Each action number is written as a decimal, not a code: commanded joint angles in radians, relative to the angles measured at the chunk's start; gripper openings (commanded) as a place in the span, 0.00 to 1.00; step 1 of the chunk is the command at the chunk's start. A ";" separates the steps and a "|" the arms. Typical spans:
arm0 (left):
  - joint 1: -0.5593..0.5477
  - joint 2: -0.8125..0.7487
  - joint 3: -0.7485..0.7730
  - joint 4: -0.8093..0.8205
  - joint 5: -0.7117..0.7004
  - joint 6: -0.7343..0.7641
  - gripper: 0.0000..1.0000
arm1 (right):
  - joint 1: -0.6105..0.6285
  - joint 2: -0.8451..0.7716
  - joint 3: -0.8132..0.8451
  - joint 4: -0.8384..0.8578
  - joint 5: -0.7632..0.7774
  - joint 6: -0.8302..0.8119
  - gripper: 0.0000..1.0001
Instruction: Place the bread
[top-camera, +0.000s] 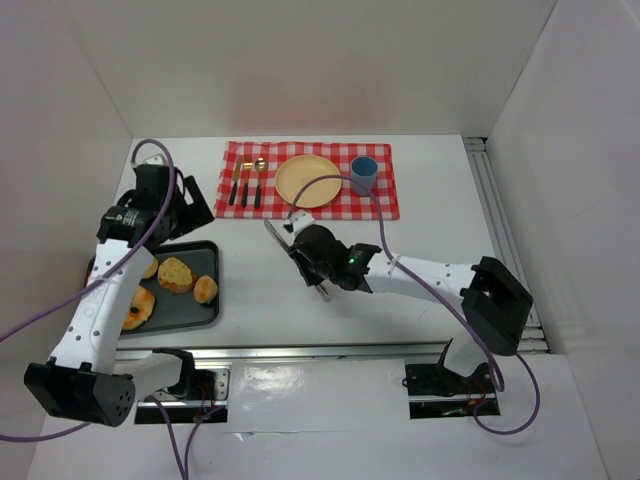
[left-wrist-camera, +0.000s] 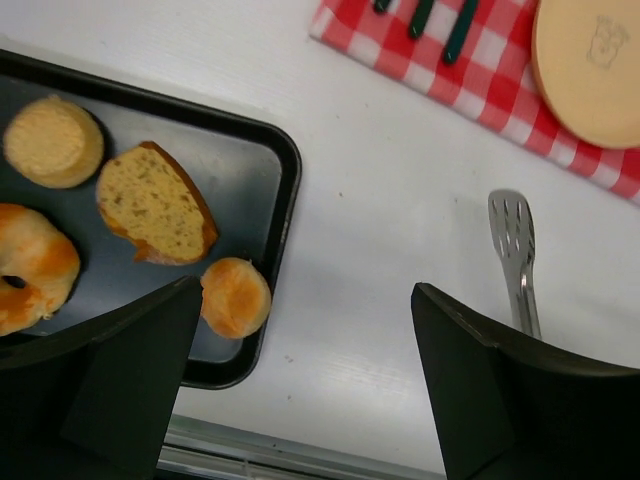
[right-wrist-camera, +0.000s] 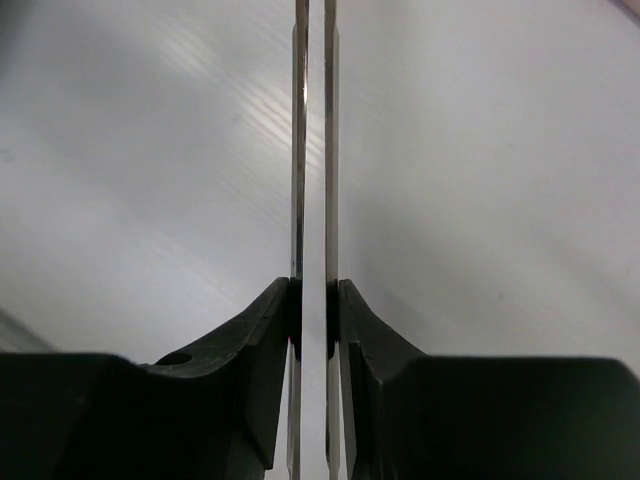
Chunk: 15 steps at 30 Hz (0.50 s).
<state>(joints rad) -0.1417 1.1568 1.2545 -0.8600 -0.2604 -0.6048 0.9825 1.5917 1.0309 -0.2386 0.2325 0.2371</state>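
The bread lies on a dark tray (top-camera: 200, 315) at the left: a ring-shaped piece (top-camera: 138, 308), a craggy cut lump (top-camera: 176, 274), a small round bun (top-camera: 205, 289) and another bun (top-camera: 150, 268). In the left wrist view they show as the ring (left-wrist-camera: 30, 265), the lump (left-wrist-camera: 155, 203), the small bun (left-wrist-camera: 235, 297) and the second bun (left-wrist-camera: 52, 140). My left gripper (top-camera: 192, 207) is open and empty, above the table by the tray's right edge (left-wrist-camera: 305, 300). My right gripper (top-camera: 318, 262) is shut on metal tongs (right-wrist-camera: 300, 150) over the table's middle.
A red checked placemat (top-camera: 385, 205) at the back holds a pale yellow plate (top-camera: 308, 181), a blue cup (top-camera: 363, 174) and cutlery (top-camera: 245, 185). The tongs' slotted tip (left-wrist-camera: 512, 235) and the plate (left-wrist-camera: 590, 65) show in the left wrist view. White walls enclose the table.
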 joint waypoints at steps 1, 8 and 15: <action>0.065 -0.034 0.072 -0.049 -0.036 0.010 0.99 | 0.053 -0.058 0.125 -0.109 -0.080 -0.004 0.31; 0.189 -0.065 0.108 -0.073 0.013 0.051 0.99 | 0.208 0.065 0.294 -0.169 -0.160 0.018 0.39; 0.234 -0.074 0.074 -0.063 0.089 0.073 0.99 | 0.266 0.132 0.390 -0.179 -0.153 0.018 0.48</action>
<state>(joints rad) 0.0784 1.1034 1.3350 -0.9298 -0.2173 -0.5671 1.2419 1.7245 1.3552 -0.3832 0.0643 0.2489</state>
